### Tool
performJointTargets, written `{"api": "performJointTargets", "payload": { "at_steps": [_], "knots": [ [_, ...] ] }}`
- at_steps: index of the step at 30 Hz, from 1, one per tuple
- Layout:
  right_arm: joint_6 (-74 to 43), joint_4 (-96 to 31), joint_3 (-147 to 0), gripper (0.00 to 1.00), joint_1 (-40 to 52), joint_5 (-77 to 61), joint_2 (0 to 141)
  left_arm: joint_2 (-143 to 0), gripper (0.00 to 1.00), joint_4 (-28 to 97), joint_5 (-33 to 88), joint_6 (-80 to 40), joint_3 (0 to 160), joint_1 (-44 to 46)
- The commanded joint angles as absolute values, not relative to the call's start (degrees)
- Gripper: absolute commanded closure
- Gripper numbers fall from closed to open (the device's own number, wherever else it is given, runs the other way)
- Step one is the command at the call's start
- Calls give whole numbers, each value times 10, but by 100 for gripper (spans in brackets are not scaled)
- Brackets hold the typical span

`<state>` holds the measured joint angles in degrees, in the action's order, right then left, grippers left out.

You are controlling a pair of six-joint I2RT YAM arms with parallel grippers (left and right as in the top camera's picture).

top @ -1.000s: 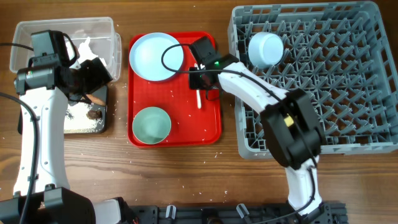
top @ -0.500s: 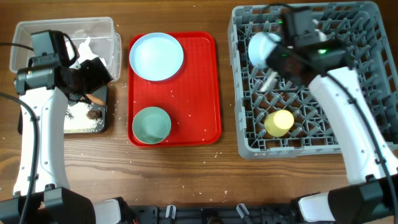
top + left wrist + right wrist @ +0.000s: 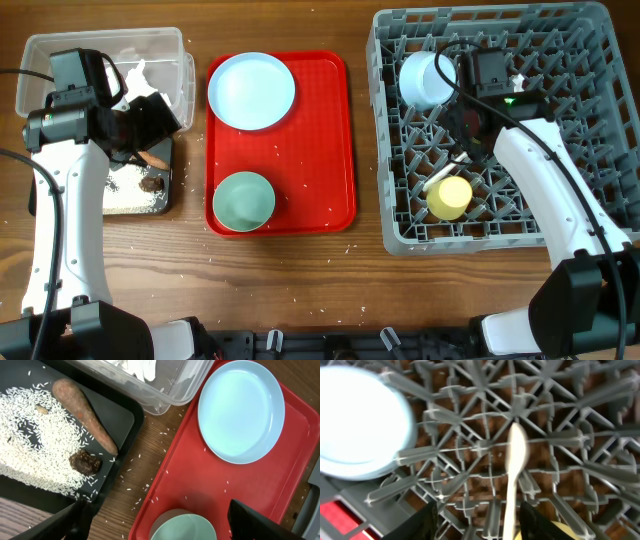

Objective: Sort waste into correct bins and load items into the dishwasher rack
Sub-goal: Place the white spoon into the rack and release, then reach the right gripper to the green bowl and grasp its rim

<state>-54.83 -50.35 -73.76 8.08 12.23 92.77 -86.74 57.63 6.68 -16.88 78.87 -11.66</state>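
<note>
White plastic spoon (image 3: pixel 514 472) lies loose across the pegs of the grey rack (image 3: pixel 590 130), with the yellow cup (image 3: pixel 450 197) just beside its handle end and the small pale bowl (image 3: pixel 425 78) nearby. The right claw (image 3: pixel 480 521) hangs over it, fingers spread wide on either side and gripping nothing, so the spoon looks delivered. The left claw (image 3: pixel 165 522) is also wide open and empty, hovering between the black tray (image 3: pixel 127 410) and the red tray (image 3: pixel 330 150). Next, I judge, comes the plate (image 3: pixel 251 91) or the green bowl (image 3: pixel 244 200); the right arm should lift clear of the pegs before reaching across.
</note>
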Motion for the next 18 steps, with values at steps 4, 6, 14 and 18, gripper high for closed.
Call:
{"api": "performJointTargets", "payload": {
  "at_steps": [4, 6, 14, 18],
  "knots": [
    [-272, -416, -770, 24, 108, -94, 847, -871, 12, 575, 63, -172, 795, -119],
    [-269, -409, -769, 24, 150, -107, 841, -871, 12, 575, 63, -172, 795, -119],
    [-301, -344, -764, 25, 344, -123, 960, -871, 12, 571, -17, -212, 795, -127],
    [-300, -292, -764, 28, 397, -152, 1054, -871, 9, 573, -22, -230, 795, -157]
  ]
}}
